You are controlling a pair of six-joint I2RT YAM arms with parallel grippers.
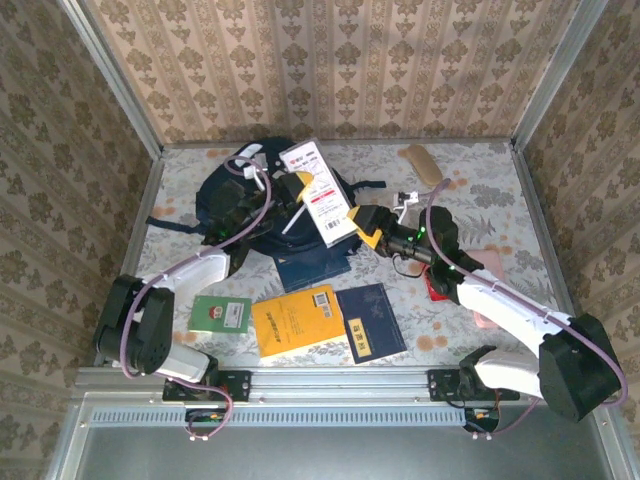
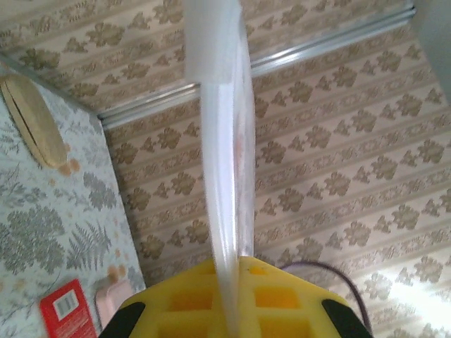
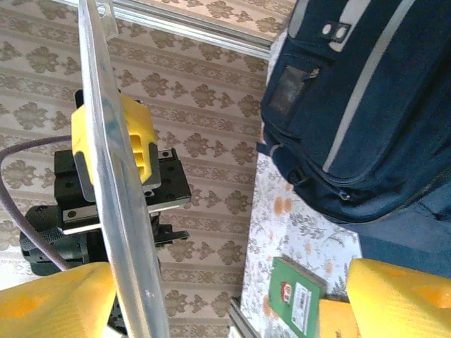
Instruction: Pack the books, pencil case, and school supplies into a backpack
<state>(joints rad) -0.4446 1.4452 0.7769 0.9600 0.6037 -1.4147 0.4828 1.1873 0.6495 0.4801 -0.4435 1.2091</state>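
a narrow white printed packet (image 1: 322, 198) was held pinched edge-on in the left gripper (image 1: 297, 189), raised over the large dark navy striped fabric backpack (image 1: 235, 205) at the back left of the desk (image 1: 480, 200). the right gripper (image 1: 363, 228) was spread wide at the packet's lower end; contact could not be told. a thin orange-yellow book (image 1: 295, 322), a navy book with a cream label strip (image 1: 372, 320) and a small green-and-white book (image 1: 220, 313) lay flat near the front edge.
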